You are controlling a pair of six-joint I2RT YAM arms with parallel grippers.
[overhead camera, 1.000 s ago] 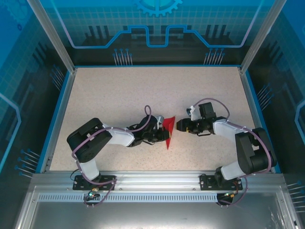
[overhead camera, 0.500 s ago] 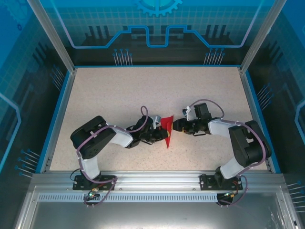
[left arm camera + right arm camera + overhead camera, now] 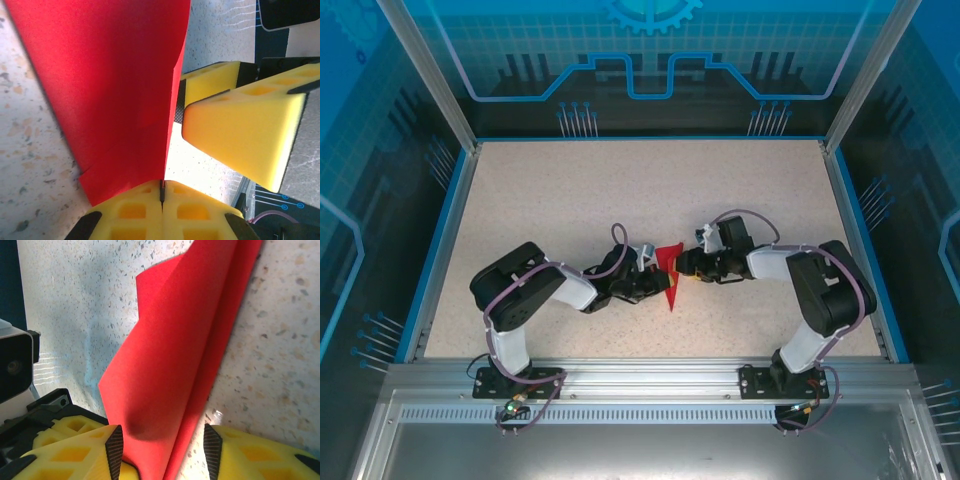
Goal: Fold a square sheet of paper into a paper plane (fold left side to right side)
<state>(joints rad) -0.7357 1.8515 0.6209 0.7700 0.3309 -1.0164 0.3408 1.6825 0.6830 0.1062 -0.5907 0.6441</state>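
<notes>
From above you see the paper (image 3: 670,277) as a narrow red wedge, its point toward the arm bases. It lies mid-table (image 3: 570,190) with the left gripper (image 3: 658,284) and right gripper (image 3: 684,266) at it from either side.

Your left wrist camera adds the grip itself. There the left gripper (image 3: 161,196) has its yellow pads pressed together on the paper's lower edge, pinching it. The right gripper's fingers (image 3: 240,135) stand just beside the paper's free edge.

Your right wrist camera shows the right gripper (image 3: 163,455) with jaws apart and the paper running into the gap. You cannot tell whether either pad touches it. The left arm's wrist housing (image 3: 17,365) crowds the left edge there.

The paper is plain and folded over on itself, the upper layer bulging rather than lying flat.
</notes>
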